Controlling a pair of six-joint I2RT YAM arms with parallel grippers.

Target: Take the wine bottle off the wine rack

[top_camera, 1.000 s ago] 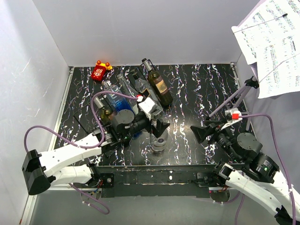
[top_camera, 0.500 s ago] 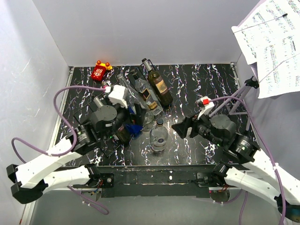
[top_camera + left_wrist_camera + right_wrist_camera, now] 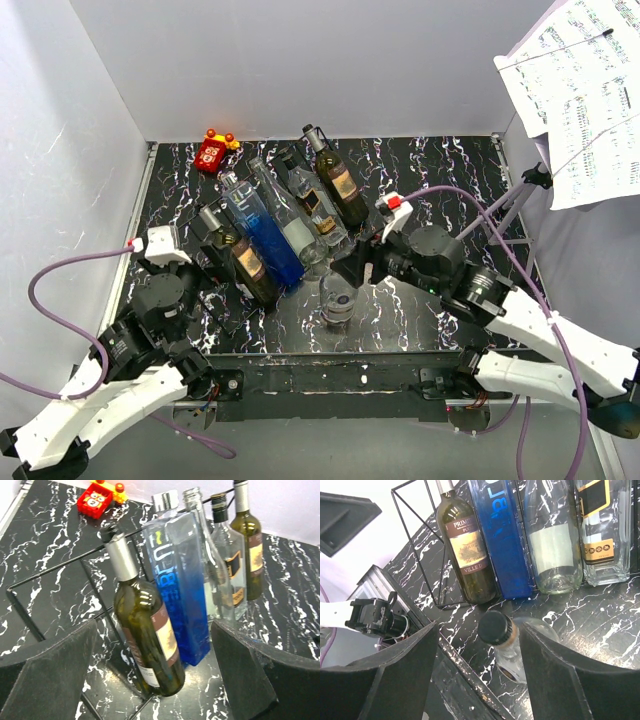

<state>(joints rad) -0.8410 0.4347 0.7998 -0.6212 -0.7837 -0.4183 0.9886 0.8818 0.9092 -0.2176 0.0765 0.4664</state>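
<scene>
Marbled tabletop (image 3: 450,180). Wire rack (image 3: 55,569) holds a row of leaning bottles. The wine bottle (image 3: 150,640), dark glass, sits at the rack's left end, touching the blue bottle (image 3: 182,590). Clear bottle (image 3: 512,645) stands upright just in front of the rack.

Left end effector (image 3: 155,622): fingers wide apart, empty, facing the rack's left end.

Right end effector (image 3: 479,627): fingers wide apart either side of the clear bottle's cap, gripping nothing.

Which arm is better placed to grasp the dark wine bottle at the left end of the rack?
Probably left: the left tool, open, faces the dark wine bottle, centred in its wrist view. The right tool hangs open near the small clear bottle instead.
</scene>
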